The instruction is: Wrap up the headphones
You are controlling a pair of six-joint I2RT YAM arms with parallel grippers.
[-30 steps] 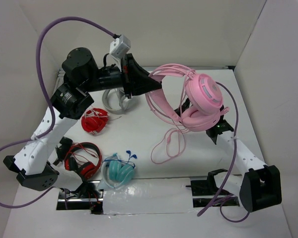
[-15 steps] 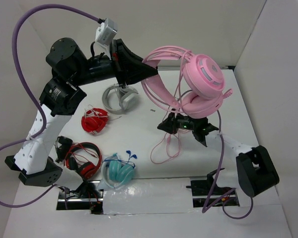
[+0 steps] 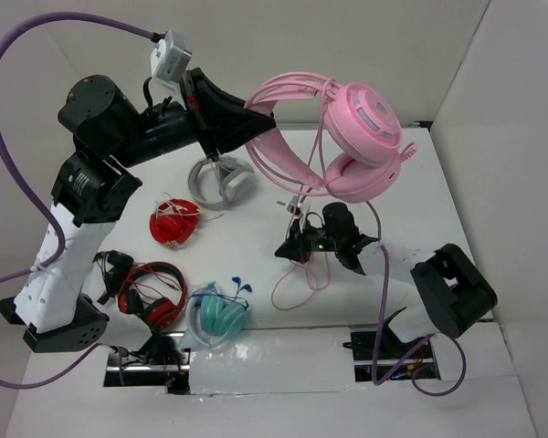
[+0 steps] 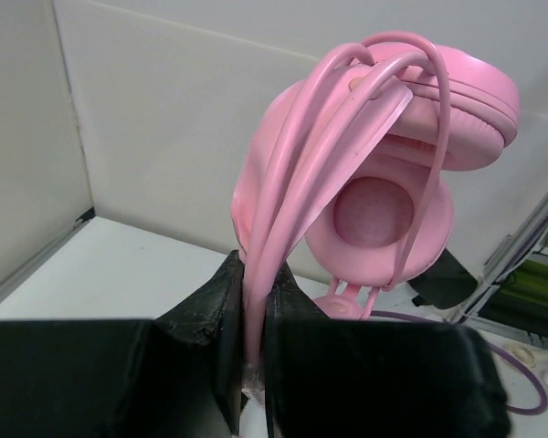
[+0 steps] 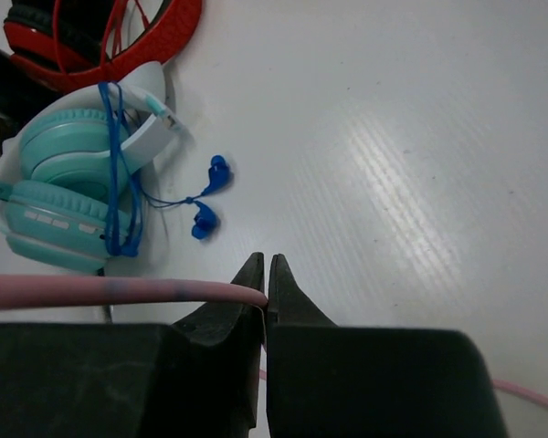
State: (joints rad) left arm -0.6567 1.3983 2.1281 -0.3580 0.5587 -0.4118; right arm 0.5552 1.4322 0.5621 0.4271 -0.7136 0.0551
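The pale-pink headphones (image 3: 361, 137) hang in the air above the table's back right. My left gripper (image 3: 256, 123) is shut on their pink headband (image 4: 297, 182), with both earcups (image 4: 384, 214) dangling past the fingers. The thin pink cable (image 3: 297, 278) runs down from the earcups and loops on the table. My right gripper (image 3: 290, 248) is low over the table below the headphones and is shut on that cable (image 5: 119, 292), which runs out to the left of its fingers.
Grey headphones lie behind the centre. Red earphones (image 3: 174, 222), red-and-black headphones (image 3: 152, 294) and teal headphones (image 3: 217, 315) with blue earbuds (image 5: 210, 196) lie at the left front. White walls enclose the table.
My left arm has lifted the headphones higher and to the left. My right gripper has swung down and left from the earcups to the cable near the table.
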